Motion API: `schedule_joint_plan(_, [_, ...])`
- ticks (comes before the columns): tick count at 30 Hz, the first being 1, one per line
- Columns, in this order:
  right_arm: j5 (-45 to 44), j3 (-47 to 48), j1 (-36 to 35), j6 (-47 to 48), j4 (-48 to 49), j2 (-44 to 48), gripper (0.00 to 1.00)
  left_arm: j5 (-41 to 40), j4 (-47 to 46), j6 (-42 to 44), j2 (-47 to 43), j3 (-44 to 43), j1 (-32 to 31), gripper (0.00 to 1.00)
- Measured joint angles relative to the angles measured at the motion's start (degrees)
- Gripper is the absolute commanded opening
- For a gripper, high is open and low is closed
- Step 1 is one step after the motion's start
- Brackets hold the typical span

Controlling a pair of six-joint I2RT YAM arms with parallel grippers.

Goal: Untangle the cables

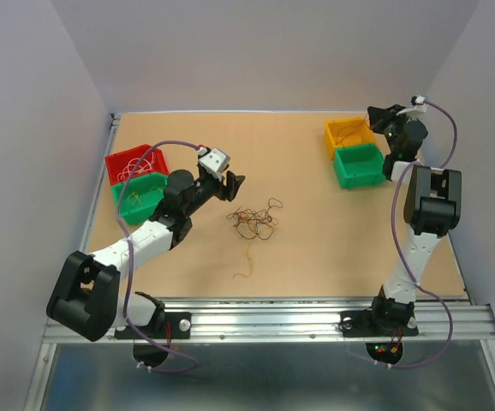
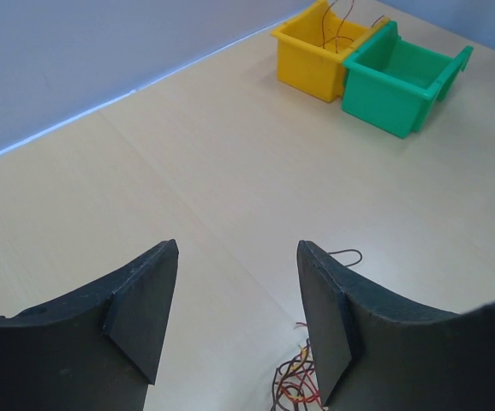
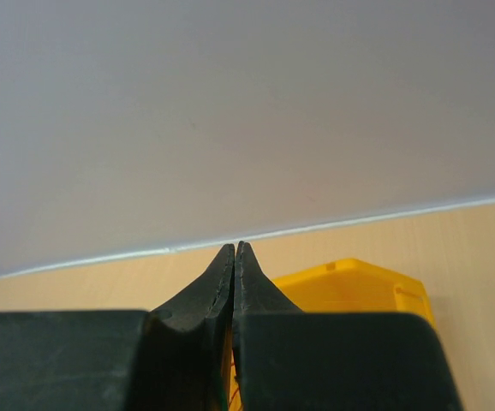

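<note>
Rail (image 1: 273, 318), tan table (image 1: 342, 231), cables (image 1: 252, 223), grey walls (image 1: 265, 51)

cables (image 1: 252, 223): brown, red, orange, yellow strands | far-left bin (image 1: 113, 164): red | near-left bin (image 1: 119, 203): green | far-right bin (image 1: 331, 137): yellow | near-right bin (image 1: 357, 177): green | table (image 1: 333, 244): pale tan

Yellow bin (image 2: 306, 70) beside green bin (image 2: 383, 107)

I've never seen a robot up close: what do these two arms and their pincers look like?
The left arm and right arm match: white tubular links joined by chunky black housings, with a purple-grey cable looping along each. The left gripper and right gripper each end in two matte black wedge-shaped fingers. Tiny lights glow at the right base.
</note>
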State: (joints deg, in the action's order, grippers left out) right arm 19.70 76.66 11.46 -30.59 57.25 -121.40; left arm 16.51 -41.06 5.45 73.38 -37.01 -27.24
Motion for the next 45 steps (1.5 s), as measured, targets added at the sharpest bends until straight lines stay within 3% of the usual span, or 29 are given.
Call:
schedule_joint_plan(7, [-1.5,-1.5,-1.0,7.3,-4.9,0.0,0.01,1.2,0.3,0.0,0.0,0.0,0.0,0.69])
schedule_joint_plan(19, [-4.9,0.0,-3.2,20.8,-24.3,-0.1,0.01,3.0,2.3,-0.2,0.0,-1.3,0.0,0.69])
schedule_joint_plan(33, [-12.6,27.3,-9.9,30.0,-50.9,-12.1,0.01,3.0,3.7,-0.1,0.7,-2.0,0.0,0.7])
schedule_joint_plan(39, [-16.9,32.2,-10.1,32.0,-61.4,-15.8,0.01,3.0,4.4,0.0,1.2,-2.6,0.0,0.7])
schedule_joint_plan(45, [-21.0,44.4,-11.2,34.8,-71.8,-22.7,0.15,3.0,4.9,0.1,1.2,-2.6,0.0,0.7])
